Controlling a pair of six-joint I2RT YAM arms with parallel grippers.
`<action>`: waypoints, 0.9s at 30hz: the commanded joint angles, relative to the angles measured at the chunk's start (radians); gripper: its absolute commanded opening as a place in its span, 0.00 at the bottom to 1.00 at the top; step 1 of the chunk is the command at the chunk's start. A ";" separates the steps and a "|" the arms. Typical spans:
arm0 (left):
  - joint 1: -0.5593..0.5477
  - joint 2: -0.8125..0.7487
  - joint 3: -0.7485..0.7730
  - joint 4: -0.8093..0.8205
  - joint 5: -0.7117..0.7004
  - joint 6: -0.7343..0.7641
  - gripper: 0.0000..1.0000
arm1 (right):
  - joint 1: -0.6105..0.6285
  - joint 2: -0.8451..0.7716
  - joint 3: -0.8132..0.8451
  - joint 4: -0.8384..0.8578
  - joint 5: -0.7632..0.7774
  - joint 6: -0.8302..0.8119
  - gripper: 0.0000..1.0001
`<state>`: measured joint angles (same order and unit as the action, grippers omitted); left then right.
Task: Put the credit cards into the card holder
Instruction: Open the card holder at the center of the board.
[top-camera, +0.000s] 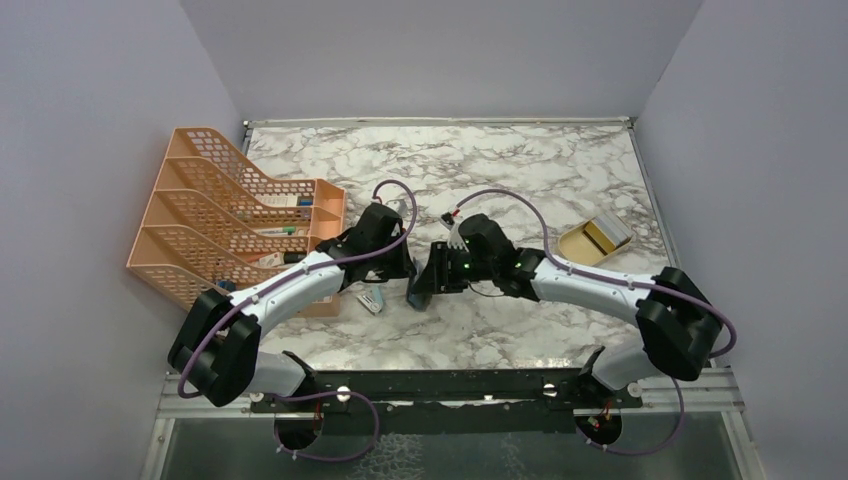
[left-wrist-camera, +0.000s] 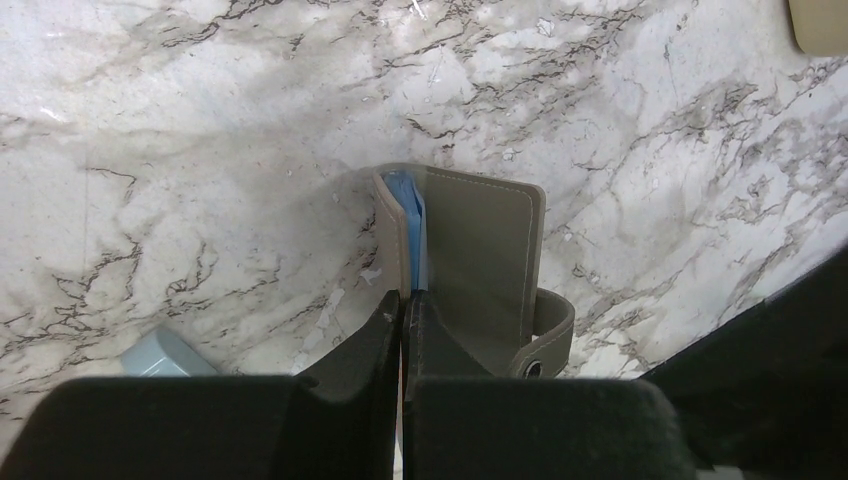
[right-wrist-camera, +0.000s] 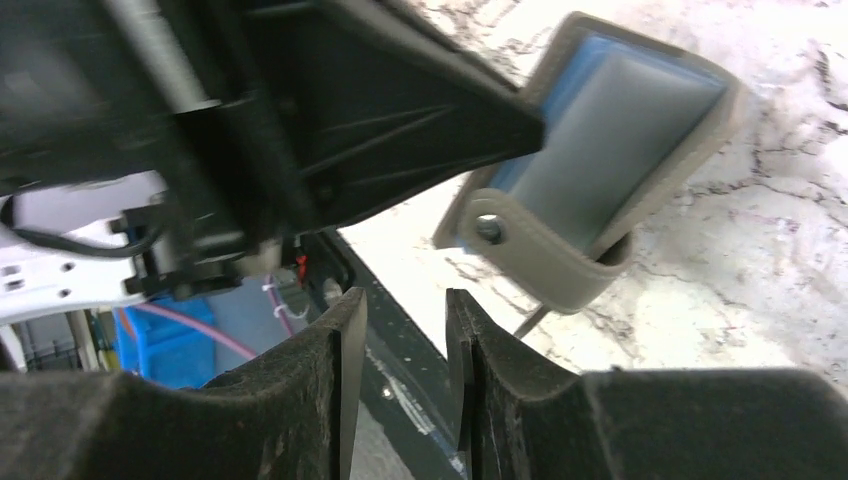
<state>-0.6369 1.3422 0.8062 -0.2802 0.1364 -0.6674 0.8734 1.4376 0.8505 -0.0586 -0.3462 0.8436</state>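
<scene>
While the left gripper (left-wrist-camera: 403, 300) has its two black fingers pressed together on one leaf of the card holder (left-wrist-camera: 480, 250), the right gripper (right-wrist-camera: 405, 310) sits just beside it with its fingers a narrow gap apart and nothing between them. From the left wrist view the holder is half folded, with its grey outer faces turned outward, a strip of light blue lining (left-wrist-camera: 405, 200) showing in the fold, and the snap tab (left-wrist-camera: 548, 340) curling out at the lower right. From the right wrist view the same holder is tilted, its blue inside and a pale pocket face toward the camera, and the tab loops across its lower edge. Whether its far edge touches the marble table (top-camera: 520, 170) cannot be told. In the top view the holder hangs between the two grippers near the middle of the table, a little toward the arms' bases. A small pale blue-grey flat item (top-camera: 372, 300) lies on the marble just left of the holder. An orange mesh file rack (top-camera: 220, 220) stands at the left edge and a shallow tan tray (top-camera: 566, 240) rests well apart on the right
</scene>
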 joint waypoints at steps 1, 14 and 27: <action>0.000 -0.010 0.013 -0.006 -0.013 -0.009 0.00 | 0.002 0.061 0.002 0.011 0.069 -0.026 0.34; 0.002 -0.009 -0.041 0.042 0.025 -0.017 0.00 | 0.002 0.126 -0.062 0.028 0.142 -0.032 0.31; 0.012 -0.023 -0.093 0.101 0.099 -0.067 0.00 | 0.002 0.182 -0.096 0.183 0.047 0.066 0.38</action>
<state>-0.6338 1.3418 0.7334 -0.2081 0.1997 -0.7139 0.8734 1.6054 0.7673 0.0425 -0.2783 0.8692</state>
